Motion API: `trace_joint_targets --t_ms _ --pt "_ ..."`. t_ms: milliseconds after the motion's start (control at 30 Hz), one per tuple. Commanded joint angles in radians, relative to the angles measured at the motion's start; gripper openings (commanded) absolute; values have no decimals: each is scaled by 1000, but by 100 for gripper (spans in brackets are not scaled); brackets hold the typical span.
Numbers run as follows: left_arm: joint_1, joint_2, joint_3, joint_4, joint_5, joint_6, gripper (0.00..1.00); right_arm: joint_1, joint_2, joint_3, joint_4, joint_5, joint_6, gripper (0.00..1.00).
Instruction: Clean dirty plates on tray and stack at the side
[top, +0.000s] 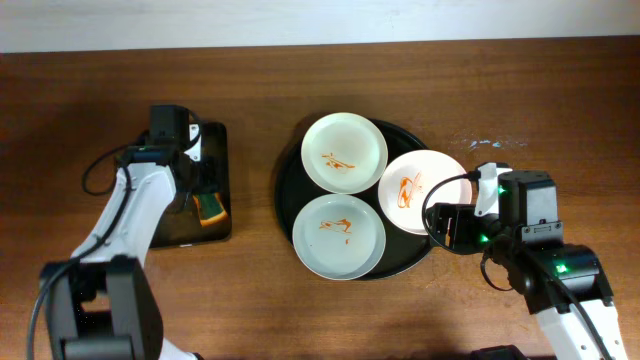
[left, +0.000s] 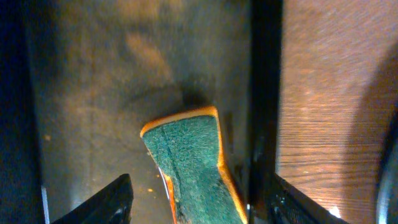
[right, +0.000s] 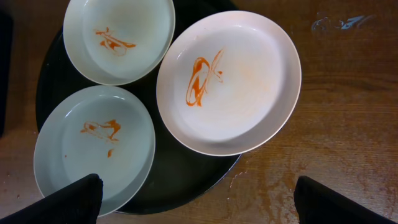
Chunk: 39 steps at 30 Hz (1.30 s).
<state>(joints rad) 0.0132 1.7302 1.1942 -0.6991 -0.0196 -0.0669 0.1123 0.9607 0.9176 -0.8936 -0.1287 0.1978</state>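
Observation:
Three dirty plates with orange sauce smears lie on the round black tray: a white one at the back, a white one overhanging the right rim, and a pale blue-green one at the front. In the right wrist view they show as the back plate, the right plate and the blue-green plate on the tray. My right gripper is open and empty above the tray's right edge. My left gripper is open, its fingers either side of a green and orange sponge.
The sponge lies on a smaller rectangular dark tray at the left, near its right rim. Bare wooden table lies beside it. Wet streaks mark the table right of the round tray.

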Motion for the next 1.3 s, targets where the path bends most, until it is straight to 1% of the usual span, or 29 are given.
trace_joint_targets --t_ms 0,67,167,233,333,367,467,500,533,633,700,767,800,867,933,967,1033,1100,1167,1267 --pt "3 71 19 -16 23 -12 63 5 2 18 -1 9 -10 99" --pt "3 105 18 -19 28 -12 62 5 2 18 -1 9 -10 99" --pt "3 145 18 -27 50 -12 57 5 2 18 -1 10 -10 99" --pt "3 169 18 -32 50 -12 56 5 2 18 -1 10 -10 99" --pt "3 175 18 -34 50 -12 41 5 2 18 -1 10 -10 99" --pt "3 175 18 -35 50 -12 34 5 2 18 -1 10 -10 99" --pt "3 175 18 -35 50 -12 28 5 2 18 -1 10 -10 99" --pt "3 175 18 -35 50 -12 25 5 2 18 -1 10 -10 99" --pt "3 175 18 -35 50 -12 18 5 2 18 -1 10 -10 99" --pt "3 175 18 -38 50 -12 11 5 2 18 -1 10 -10 99" --pt "3 175 21 -43 50 -12 1 5 2 18 -1 10 -10 99" --pt "3 173 32 -51 50 -12 1 5 2 18 -2 10 -10 99" --pt "3 166 59 -79 50 -12 1 5 2 18 3 26 -8 99" --pt "3 136 128 -134 50 -11 1 4 2 18 14 168 65 99" --pt "2 84 185 -163 60 -11 1 4 2 18 45 249 113 99" --pt "-2 32 200 -151 132 -10 1 -4 5 18 87 262 138 99" --pt "-22 -15 200 -125 216 5 1 -59 38 18 123 246 156 99" --pt "-52 -19 200 -124 217 54 1 -145 99 18 135 153 155 99" --pt "-68 -19 200 -122 216 60 1 -266 196 18 161 -1 154 99" --pt "-72 -19 200 -122 215 60 1 -347 318 18 194 -149 147 99"
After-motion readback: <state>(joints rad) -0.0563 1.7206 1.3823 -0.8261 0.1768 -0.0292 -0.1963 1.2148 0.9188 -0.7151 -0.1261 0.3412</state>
